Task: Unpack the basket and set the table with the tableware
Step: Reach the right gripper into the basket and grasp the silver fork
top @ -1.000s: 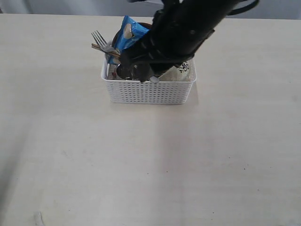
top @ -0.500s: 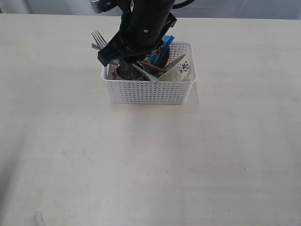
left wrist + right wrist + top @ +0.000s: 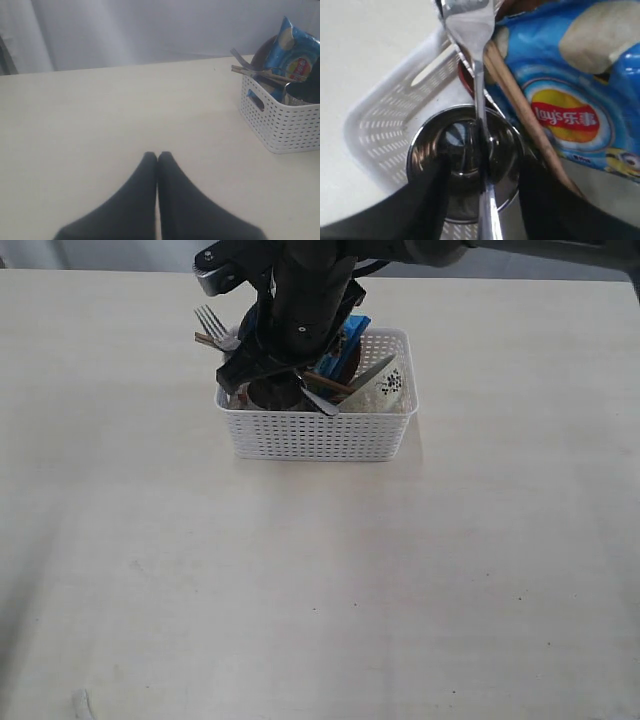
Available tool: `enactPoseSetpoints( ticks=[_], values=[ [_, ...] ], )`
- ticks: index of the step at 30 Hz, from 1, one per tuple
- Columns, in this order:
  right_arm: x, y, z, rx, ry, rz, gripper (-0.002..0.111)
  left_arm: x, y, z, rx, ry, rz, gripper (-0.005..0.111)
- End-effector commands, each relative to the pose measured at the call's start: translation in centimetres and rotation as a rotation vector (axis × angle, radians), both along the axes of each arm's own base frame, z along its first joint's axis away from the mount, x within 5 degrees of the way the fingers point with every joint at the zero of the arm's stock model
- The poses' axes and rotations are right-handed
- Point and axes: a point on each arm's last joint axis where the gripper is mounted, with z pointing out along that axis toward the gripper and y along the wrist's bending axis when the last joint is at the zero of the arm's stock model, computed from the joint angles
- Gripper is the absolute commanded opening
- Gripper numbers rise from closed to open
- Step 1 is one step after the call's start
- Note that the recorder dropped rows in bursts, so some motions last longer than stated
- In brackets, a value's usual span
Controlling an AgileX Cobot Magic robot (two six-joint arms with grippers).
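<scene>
The white basket (image 3: pixel 320 435) stands on the table (image 3: pixel 300 590) at the back middle, holding the tableware. A steel fork (image 3: pixel 212 325) sticks out of its left end, and a white bowl (image 3: pixel 392 390) and a knife (image 3: pixel 372 372) lie at its right. My right gripper (image 3: pixel 482 170) hangs open over the basket's left end. Its fingers are apart above the steel cup (image 3: pixel 435 145). The fork (image 3: pixel 470 25) runs between them, and the chopsticks (image 3: pixel 515 100) lie beside it. My left gripper (image 3: pixel 157 156) is shut and empty over bare table, well away from the basket (image 3: pixel 285 125).
A blue chip bag (image 3: pixel 565 100) leans in the basket right beside the cup and chopsticks. The right arm (image 3: pixel 310 290) covers the basket's back left part in the exterior view. Grey curtain (image 3: pixel 150 30) hangs behind the table's far edge.
The right arm has swung from the basket's middle toward its left end and stands more upright. The chip bag's top is now hidden behind it.
</scene>
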Motion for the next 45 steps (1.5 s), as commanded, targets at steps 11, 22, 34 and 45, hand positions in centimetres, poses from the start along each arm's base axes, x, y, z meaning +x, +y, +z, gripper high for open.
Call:
enactPoseSetpoints(
  ticks=[11, 22, 34, 45],
  values=[
    [0.5, 0.0, -0.6, -0.021, -0.010, 0.001, 0.015, 0.0, 0.0, 0.0, -0.008, -0.007, -0.005, 0.000],
    [0.5, 0.0, -0.6, -0.019, -0.014, 0.002, 0.038, 0.0, 0.0, 0.0, -0.008, -0.007, -0.005, 0.000],
    [0.5, 0.0, -0.6, -0.022, -0.014, 0.003, 0.038, 0.0, 0.0, 0.0, -0.008, -0.007, -0.005, 0.000],
    [0.6, 0.0, -1.7, -0.048, 0.009, 0.004, 0.013, 0.0, 0.0, 0.0, -0.008, -0.007, -0.005, 0.000]
  ],
)
